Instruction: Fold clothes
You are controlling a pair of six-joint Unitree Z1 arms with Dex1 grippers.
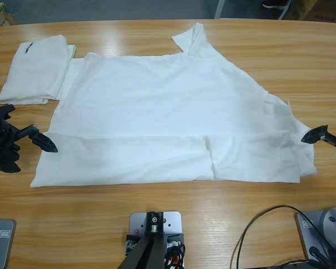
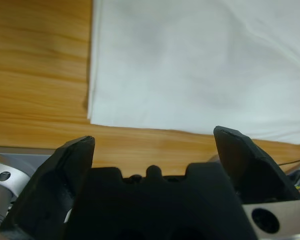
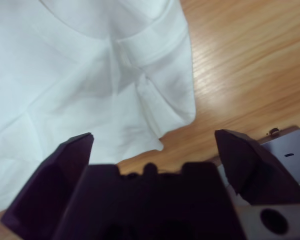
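I hold the left gripper (image 1: 45, 143) and right gripper (image 1: 311, 136), jaws spread and empty, flanking the half-folded T-shirt (image 1: 168, 106), poised for its next fold.

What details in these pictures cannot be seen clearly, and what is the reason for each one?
- Folded T-shirt, high view: its black lettering is too small to read.
- Spread T-shirt, high view: its own folded-up lower part covers what lies under it.
- Left hand, high view: the arm is cut off by the picture's edge.
- Right hand, high view: likewise cut off by the edge.
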